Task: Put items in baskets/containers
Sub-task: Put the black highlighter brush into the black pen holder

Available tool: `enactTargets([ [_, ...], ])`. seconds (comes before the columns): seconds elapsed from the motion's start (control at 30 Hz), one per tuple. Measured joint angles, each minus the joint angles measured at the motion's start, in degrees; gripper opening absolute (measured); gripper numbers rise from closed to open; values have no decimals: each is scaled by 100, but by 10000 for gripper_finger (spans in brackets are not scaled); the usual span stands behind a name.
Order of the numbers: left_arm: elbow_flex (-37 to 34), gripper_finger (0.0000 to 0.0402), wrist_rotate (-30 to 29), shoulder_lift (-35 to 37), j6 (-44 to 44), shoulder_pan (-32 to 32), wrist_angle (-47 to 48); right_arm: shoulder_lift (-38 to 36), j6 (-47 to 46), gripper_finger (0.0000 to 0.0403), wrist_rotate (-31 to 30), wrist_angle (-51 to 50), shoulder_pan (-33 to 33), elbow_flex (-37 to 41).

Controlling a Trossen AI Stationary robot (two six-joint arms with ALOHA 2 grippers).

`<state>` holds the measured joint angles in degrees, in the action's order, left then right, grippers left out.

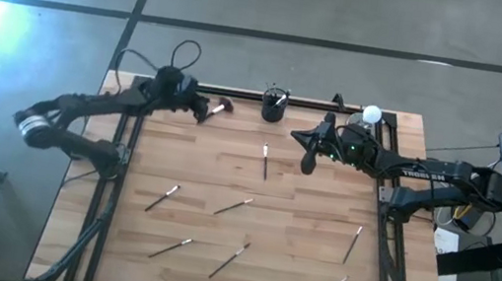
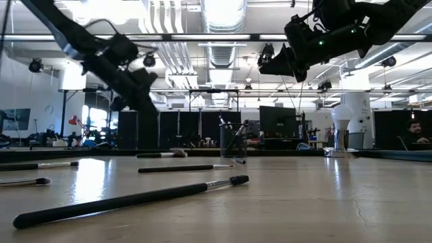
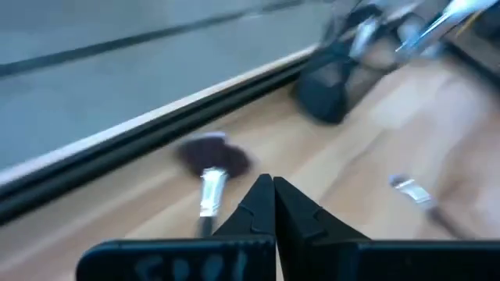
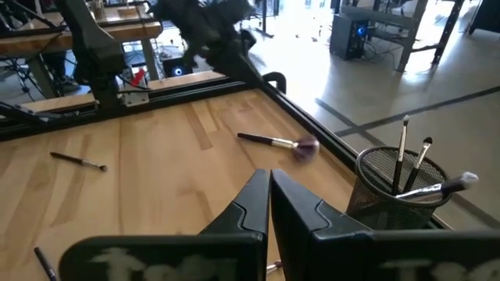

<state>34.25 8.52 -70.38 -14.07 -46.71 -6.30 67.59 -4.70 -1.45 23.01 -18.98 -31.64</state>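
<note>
Left gripper (image 1: 202, 110), closed and empty, hovers beside the fluffy brush (image 1: 219, 107), presumably next for the cup (image 1: 274, 105) (right gripper (image 1: 309, 159) likewise closed, empty).

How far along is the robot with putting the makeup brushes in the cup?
Done: three brushes stand in the black mesh cup. In hand: nothing; the left gripper, shut, hovers by the fluffy brush, and the right gripper is shut and empty. Left: the fluffy brush plus seven thin brushes on the table.
</note>
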Motion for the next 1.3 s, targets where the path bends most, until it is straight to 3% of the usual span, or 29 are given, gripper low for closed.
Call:
enactTargets([
  [0.1,-326,3,83,218,-211,183,-258,10,-154,11,2,-4,0,1],
  [0.23,-181,14,99,38,-232,209,-46,11,-157,11,4,-4,0,4],
  [0.57,1805,124,44,-2314,552,165,1119,11,-196,11,9,15,38,4],
  [0.77,2746,155,-227,-3440,793,139,1398,11,-196,11,9,15,117,4],
  [0.93,3135,158,-780,-3869,984,141,1685,11,-179,11,7,13,151,4],
  [1.13,3182,154,-795,-4079,1124,115,1598,11,-174,11,7,14,151,4],
  [1.23,3145,120,-814,-4082,1164,111,1578,11,-130,11,4,13,151,4],
  [1.3,3130,74,-859,-4013,1196,106,1621,11,-113,11,4,13,151,4],
])
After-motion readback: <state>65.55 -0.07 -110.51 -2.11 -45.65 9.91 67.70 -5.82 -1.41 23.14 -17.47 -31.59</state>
